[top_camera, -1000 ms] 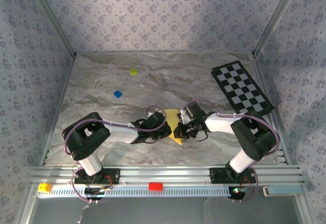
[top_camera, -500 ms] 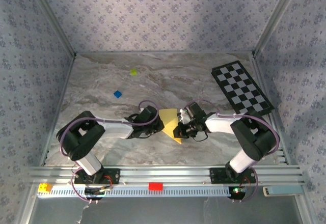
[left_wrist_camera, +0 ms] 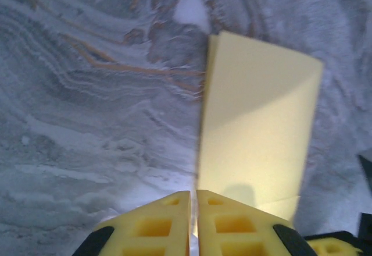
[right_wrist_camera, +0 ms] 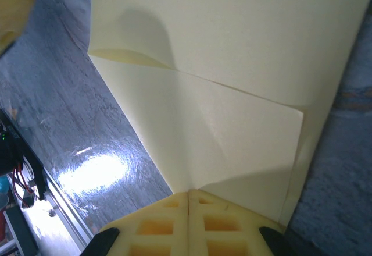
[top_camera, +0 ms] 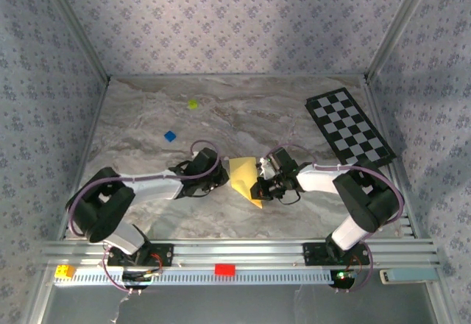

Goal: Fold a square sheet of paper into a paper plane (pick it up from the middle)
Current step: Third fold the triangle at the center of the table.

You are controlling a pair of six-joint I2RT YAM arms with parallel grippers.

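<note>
The yellow sheet of paper lies folded near the middle of the marble table, its lower end tapering to a point. In the right wrist view the paper shows layered flaps and creases that run into my right gripper, which is shut on its edge; from above that gripper sits at the paper's right side. My left gripper is just left of the paper. In the left wrist view it is open a crack, and the paper lies ahead and to the right, its near edge under the right finger.
The black-and-white checkered board lies at the back right. A small yellow-green block and a blue block sit at the back left. A red block rests on the front rail.
My left gripper has drawn back to the left off the paper, uncovering more of the yellow sheet. The right gripper has kept its place on the paper.
</note>
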